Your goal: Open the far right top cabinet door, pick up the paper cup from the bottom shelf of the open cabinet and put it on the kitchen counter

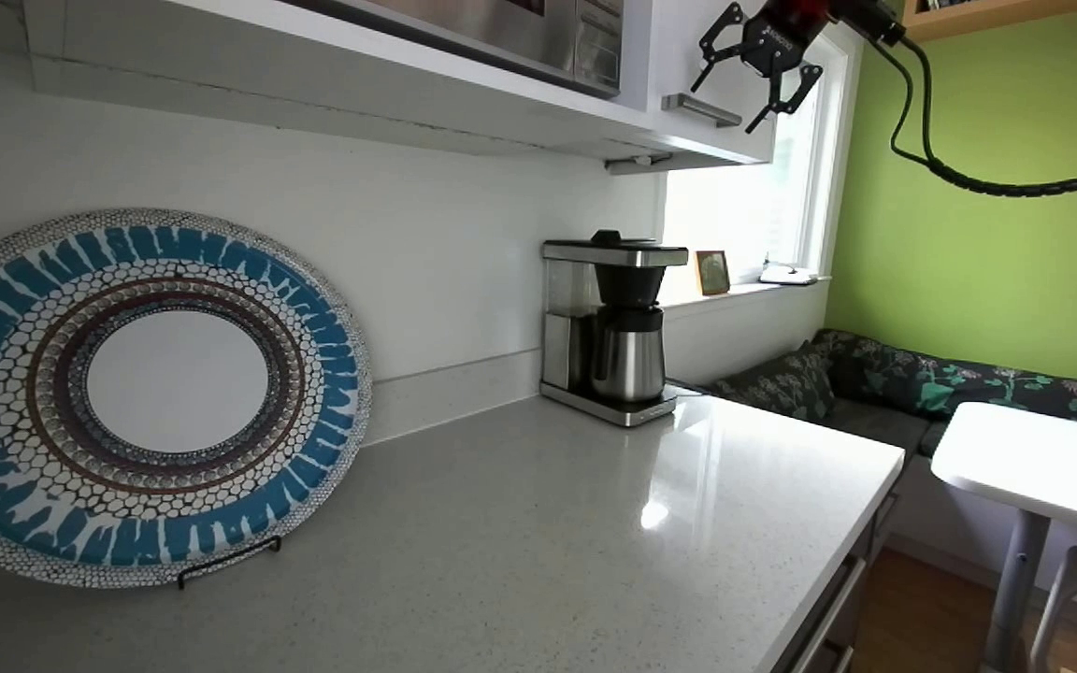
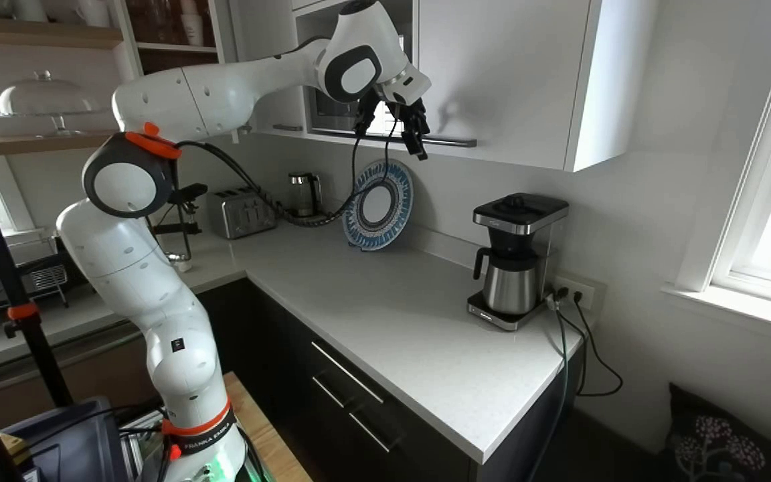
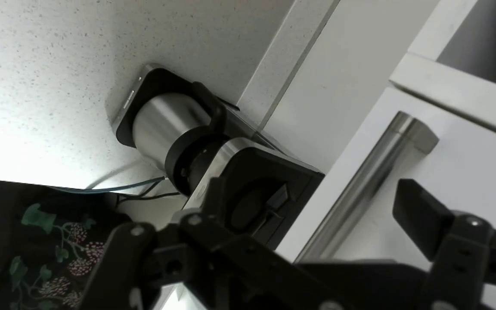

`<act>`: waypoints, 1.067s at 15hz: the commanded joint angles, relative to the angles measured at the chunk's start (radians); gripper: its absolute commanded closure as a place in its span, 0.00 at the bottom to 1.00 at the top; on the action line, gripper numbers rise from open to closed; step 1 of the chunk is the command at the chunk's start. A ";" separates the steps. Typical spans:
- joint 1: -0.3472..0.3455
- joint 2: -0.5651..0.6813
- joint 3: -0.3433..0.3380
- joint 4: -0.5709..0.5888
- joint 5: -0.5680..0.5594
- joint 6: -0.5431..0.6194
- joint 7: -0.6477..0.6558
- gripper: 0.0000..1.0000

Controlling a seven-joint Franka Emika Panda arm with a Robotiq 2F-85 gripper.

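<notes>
Arm (image 2: pixel 134 268) lettered FRANKA EMIKA, spread pincer (image 1: pixel 722 110)

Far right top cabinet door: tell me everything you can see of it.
The far right top cabinet door is a flat, plain white panel with a metallic-looking bar handle along its lower edge. It appears shut and vertical, beside the microwave and above the kitchen counter. A soft shadow falls on its face. The open claw is near the handle; whether they touch cannot be told.

In an exterior view, a window (image 1: pixel 749 215) glows white left of the far lime-green wall (image 1: pixel 978 271). A cushioned bench (image 1: pixel 875 425) lines it, a white table (image 1: pixel 1048 458) nearer.
</notes>
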 commanded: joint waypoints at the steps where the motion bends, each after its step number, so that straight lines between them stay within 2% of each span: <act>1: 0.013 0.029 -0.002 0.027 0.014 0.005 0.045 0.00; 9: 0.009 0.057 0.000 0.039 -0.046 -0.051 0.103 0.00; 16: -0.013 0.021 -0.001 0.055 -0.327 -0.143 -0.022 0.00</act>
